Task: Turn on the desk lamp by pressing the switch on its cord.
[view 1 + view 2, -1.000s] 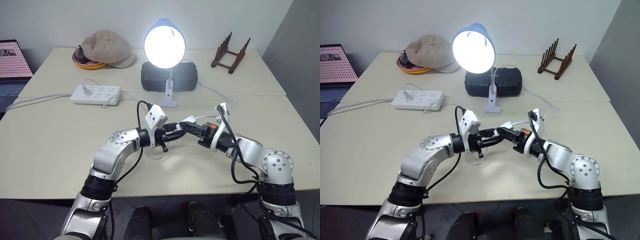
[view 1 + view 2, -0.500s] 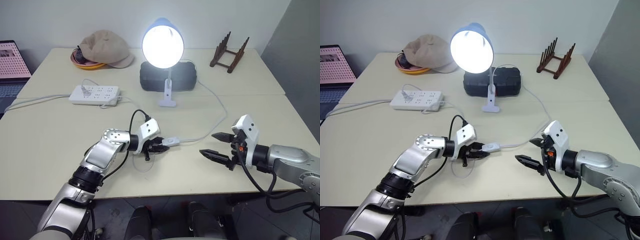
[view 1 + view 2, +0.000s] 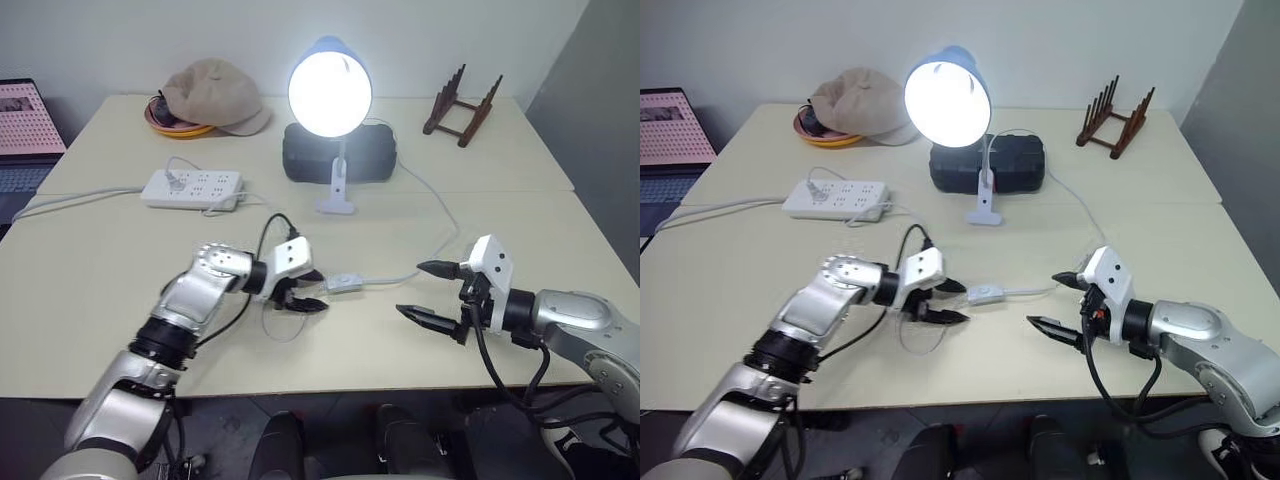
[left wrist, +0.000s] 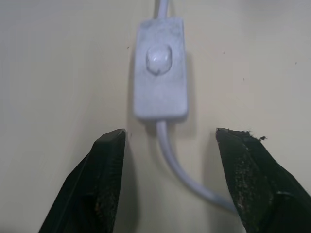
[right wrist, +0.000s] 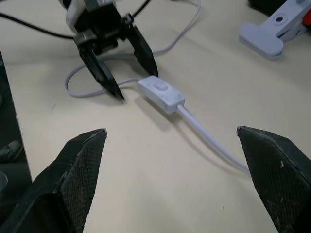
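The switch (image 4: 160,70), one small white oblong with a round button, lies flat on the smooth table (image 3: 100,280) just beyond the left gripper (image 3: 312,291), whose two black fingers are spread and empty. The right gripper (image 3: 428,292) is likewise released, well apart from it. One thin white cord (image 3: 440,215) runs back to the single lit desk lamp (image 3: 330,95).

You won't find any readable text, label, brand, number or sign here. The laptop (image 3: 28,125) screen at the worktop's far left shows a pink page with rows of small marks, too fine for you to make out.
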